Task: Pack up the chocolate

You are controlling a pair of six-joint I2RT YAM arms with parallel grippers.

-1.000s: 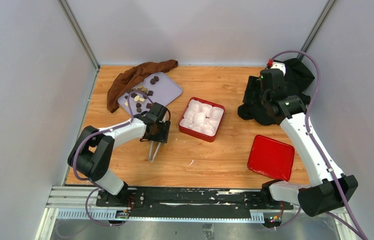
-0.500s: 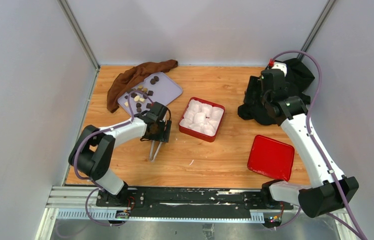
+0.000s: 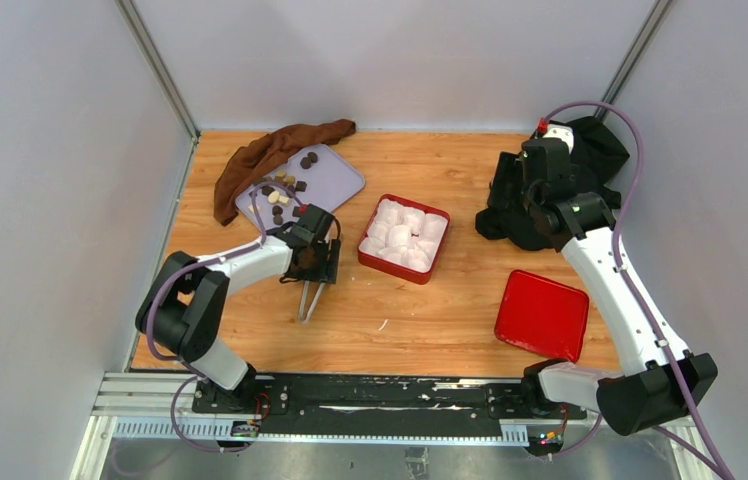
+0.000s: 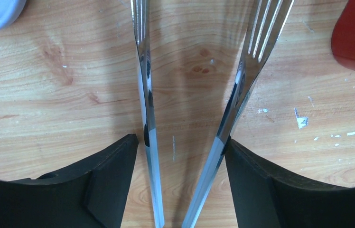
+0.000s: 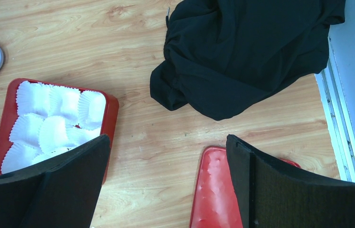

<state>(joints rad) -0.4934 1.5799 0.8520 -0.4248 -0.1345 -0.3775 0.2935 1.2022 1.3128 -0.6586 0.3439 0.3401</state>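
About a dozen pieces of chocolate (image 3: 277,198), too small to count exactly, lie on one lavender tray (image 3: 335,175) at the far left. The left fingers (image 4: 104,190) stand open around one pair of metal tongs (image 4: 144,95) over the bare tabletop (image 3: 430,310). The right fingers (image 5: 61,190) stand wide apart, empty. There is one red box (image 5: 111,111) of white paper cups (image 5: 54,133), one red lid (image 3: 542,314), one brown cloth (image 3: 260,160) and one black cloth (image 5: 251,52).
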